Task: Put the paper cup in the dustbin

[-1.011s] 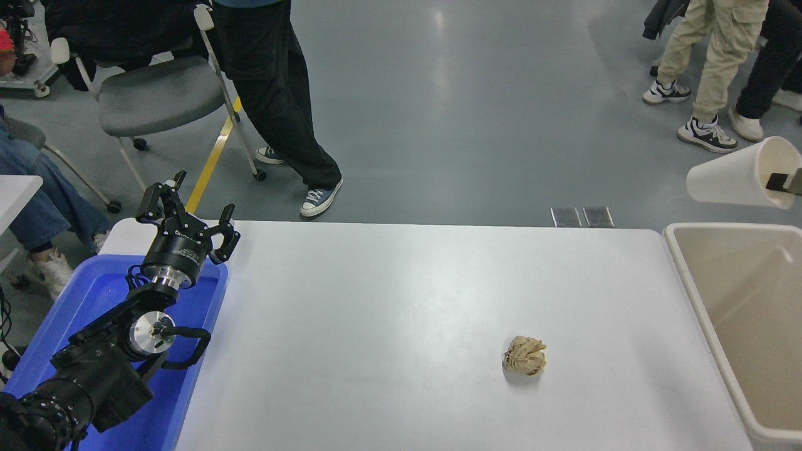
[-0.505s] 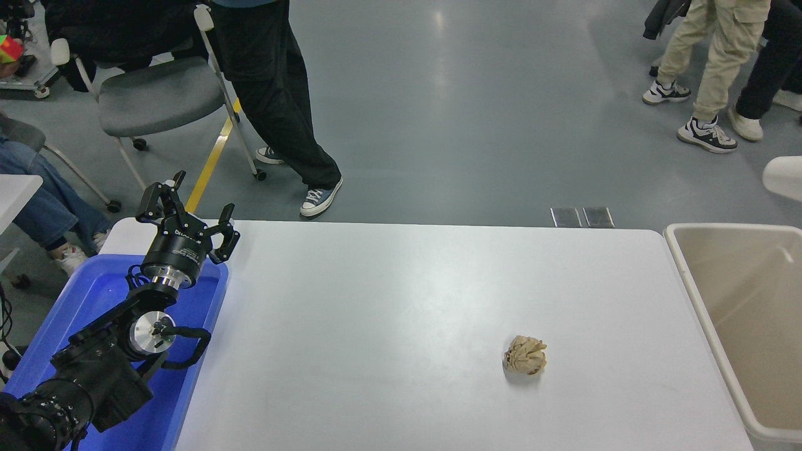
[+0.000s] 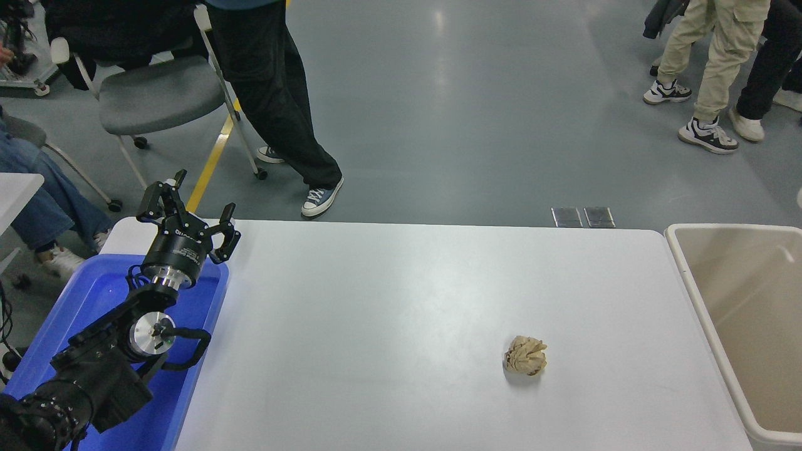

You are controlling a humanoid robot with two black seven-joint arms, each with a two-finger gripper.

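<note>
Black and parked at the lower left, the left gripper (image 3: pixel 188 216) hangs over the far end of a blue tray (image 3: pixel 94 294), its fingers spread wide with nothing between them. Well to its right and nearer the camera, a crumpled brown paper ball (image 3: pixel 525 356) lies alone on the white table (image 3: pixel 401 300). Farther right again, just past the table's end, stands the beige dustbin (image 3: pixel 689 275) with its thick white rim; the visible part of its inside shows only bare walls. Only a sliver of the white paper cup appears in the head view, at the right edge above the far side of the dustbin; the right gripper is out of view.
</note>
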